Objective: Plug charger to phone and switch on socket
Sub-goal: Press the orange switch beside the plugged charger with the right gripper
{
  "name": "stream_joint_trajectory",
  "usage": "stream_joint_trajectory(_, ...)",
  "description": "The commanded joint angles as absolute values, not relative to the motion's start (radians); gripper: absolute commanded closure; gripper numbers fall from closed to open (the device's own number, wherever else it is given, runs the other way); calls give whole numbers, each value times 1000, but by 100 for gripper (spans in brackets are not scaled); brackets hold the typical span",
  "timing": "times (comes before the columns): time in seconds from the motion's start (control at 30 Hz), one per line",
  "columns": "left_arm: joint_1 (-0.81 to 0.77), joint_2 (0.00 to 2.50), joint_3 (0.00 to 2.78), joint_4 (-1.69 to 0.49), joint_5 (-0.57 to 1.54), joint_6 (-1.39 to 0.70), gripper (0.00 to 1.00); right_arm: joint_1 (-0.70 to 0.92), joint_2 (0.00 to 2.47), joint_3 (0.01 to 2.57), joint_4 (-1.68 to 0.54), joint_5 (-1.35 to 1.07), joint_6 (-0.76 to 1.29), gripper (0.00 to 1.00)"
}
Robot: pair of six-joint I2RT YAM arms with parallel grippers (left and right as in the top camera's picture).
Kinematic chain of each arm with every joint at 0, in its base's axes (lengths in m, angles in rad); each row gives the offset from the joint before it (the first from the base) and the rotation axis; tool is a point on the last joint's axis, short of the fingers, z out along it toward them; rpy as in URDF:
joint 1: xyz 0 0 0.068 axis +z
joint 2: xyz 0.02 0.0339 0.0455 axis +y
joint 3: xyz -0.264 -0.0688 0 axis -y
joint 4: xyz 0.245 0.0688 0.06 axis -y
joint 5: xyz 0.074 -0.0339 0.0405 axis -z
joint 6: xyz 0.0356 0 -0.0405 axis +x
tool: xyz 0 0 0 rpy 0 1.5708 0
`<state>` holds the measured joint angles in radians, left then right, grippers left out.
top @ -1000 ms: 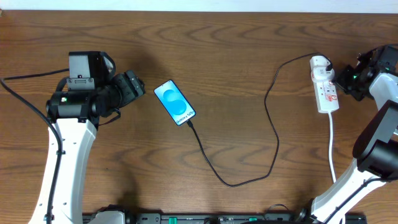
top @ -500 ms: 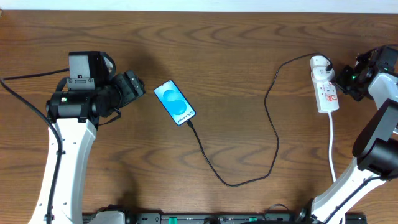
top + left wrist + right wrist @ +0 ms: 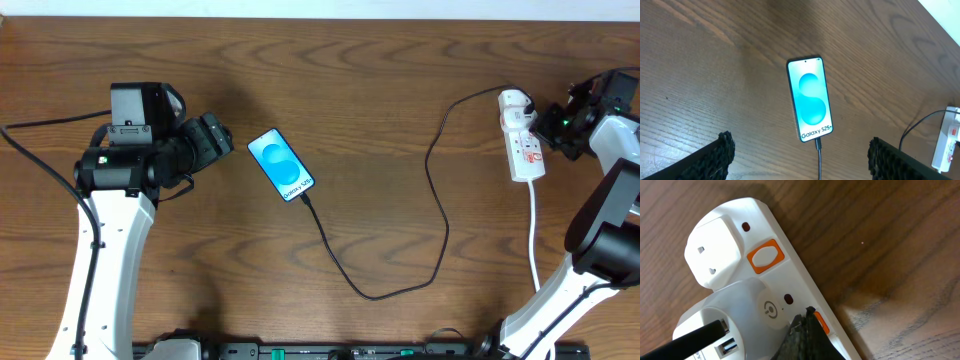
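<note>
The phone [image 3: 281, 165] lies face up left of centre, blue screen lit; it also shows in the left wrist view [image 3: 810, 98]. The black charger cable [image 3: 400, 270] is plugged into the phone's lower end [image 3: 818, 145] and loops right to a white adapter [image 3: 735, 322] seated in the socket strip [image 3: 523, 140]. My left gripper [image 3: 800, 155] is open and empty, just left of the phone. My right gripper [image 3: 807, 330] is shut, its tip resting on an orange switch [image 3: 821, 322] of the socket strip [image 3: 790, 275].
A second orange switch [image 3: 765, 256] and a white plug [image 3: 715, 250] sit at the strip's far end. The strip's white cord [image 3: 534, 235] runs toward the front edge on the right. A pale wall strip [image 3: 320, 8] borders the table's back.
My right gripper has shifted slightly at the socket strip. The left arm, phone and cable have not moved.
</note>
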<state>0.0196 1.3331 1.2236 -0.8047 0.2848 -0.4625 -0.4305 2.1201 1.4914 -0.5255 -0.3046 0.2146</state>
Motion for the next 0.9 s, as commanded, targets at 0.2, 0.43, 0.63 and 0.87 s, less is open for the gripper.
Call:
stream_joint_trajectory(0.2, 26, 1339, 1228, -807, 275, -442, 13, -366, 2146, 1477, -570, -358, 193, 99)
stream_joint_trajectory(0.43, 26, 1339, 1228, -807, 275, -442, 13, -350, 2146, 1477, -580, -358, 185, 99)
stream_joint_trajectory(0.63, 26, 1339, 1228, -807, 275, -442, 13, -337, 2146, 1477, -588, -359, 185, 99)
stream_joint_trajectory(0.87, 26, 1339, 1228, -807, 275, -442, 13, -324, 2146, 1477, -589, -376, 175, 99)
